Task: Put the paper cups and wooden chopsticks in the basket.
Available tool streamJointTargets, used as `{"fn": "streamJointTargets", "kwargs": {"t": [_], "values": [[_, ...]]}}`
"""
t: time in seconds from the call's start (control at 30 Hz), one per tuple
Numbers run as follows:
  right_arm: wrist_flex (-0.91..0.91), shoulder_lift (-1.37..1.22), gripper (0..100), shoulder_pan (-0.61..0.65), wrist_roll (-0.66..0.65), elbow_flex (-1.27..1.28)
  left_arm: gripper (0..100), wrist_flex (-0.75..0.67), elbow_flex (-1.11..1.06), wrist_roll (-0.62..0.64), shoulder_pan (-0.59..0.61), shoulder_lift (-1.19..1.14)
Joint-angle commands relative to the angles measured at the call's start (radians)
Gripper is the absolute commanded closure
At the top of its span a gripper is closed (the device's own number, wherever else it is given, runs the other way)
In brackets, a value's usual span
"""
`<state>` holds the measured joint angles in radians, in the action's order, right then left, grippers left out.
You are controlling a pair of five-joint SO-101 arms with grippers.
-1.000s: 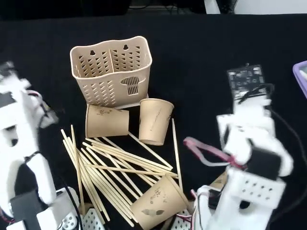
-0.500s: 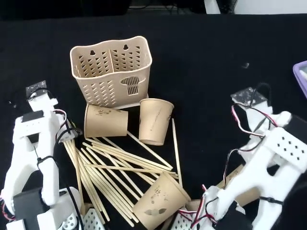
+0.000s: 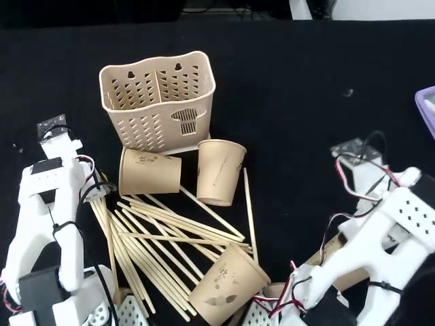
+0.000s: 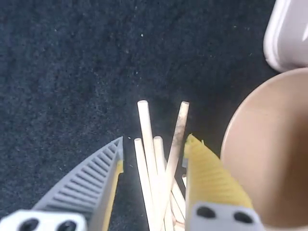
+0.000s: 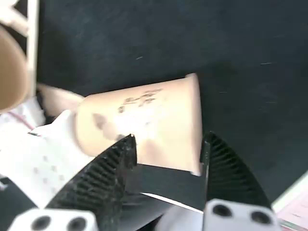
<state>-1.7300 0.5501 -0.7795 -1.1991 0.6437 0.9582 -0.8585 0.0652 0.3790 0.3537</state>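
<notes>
A beige slotted basket (image 3: 158, 102) stands upright at the back. Before it lie two paper cups (image 3: 151, 172) (image 3: 219, 171), with a third cup (image 3: 228, 282) near the front on a spread of wooden chopsticks (image 3: 163, 234). My left gripper (image 4: 155, 139) is open, low over the table, and several chopsticks' ends (image 4: 153, 154) lie between its fingers; a cup (image 4: 269, 149) lies close beside it. This arm stands at the left (image 3: 47, 197). My right gripper (image 5: 169, 139) is open, above a fourth cup (image 5: 144, 120) that lies on its side at the front right (image 3: 329, 248).
A purple object (image 3: 427, 107) sits at the table's right edge. The bases of both arms and their cables (image 3: 285, 305) crowd the front edge. A pale rounded object (image 4: 288, 33) lies beyond the left gripper. Black cloth covers the table.
The left arm swung in and came down at the chopsticks' ends. The right arm folded down toward the front right cup and has since sunk a little lower.
</notes>
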Motion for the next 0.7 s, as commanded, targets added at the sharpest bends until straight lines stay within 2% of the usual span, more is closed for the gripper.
{"fn": "streamJointTargets", "kwargs": {"t": [0.0,0.33,0.53,0.67], "values": [[-0.031,-0.001,77.5,-0.015,-0.014,0.048,79,-0.011,0.012,0.003,-0.013,0.034],[-0.02,-0.002,77.5,-0.015,-0.014,0.082,79,-0.009,0.01,0.003,-0.013,0.034],[0.233,-0.002,77.5,-0.046,-0.014,0.09,79,-0.009,0.008,0.003,-0.013,0.034],[0.16,-0.002,77.6,-0.048,-0.014,0.111,79,-0.009,0.008,0.003,-0.013,0.034]]}}
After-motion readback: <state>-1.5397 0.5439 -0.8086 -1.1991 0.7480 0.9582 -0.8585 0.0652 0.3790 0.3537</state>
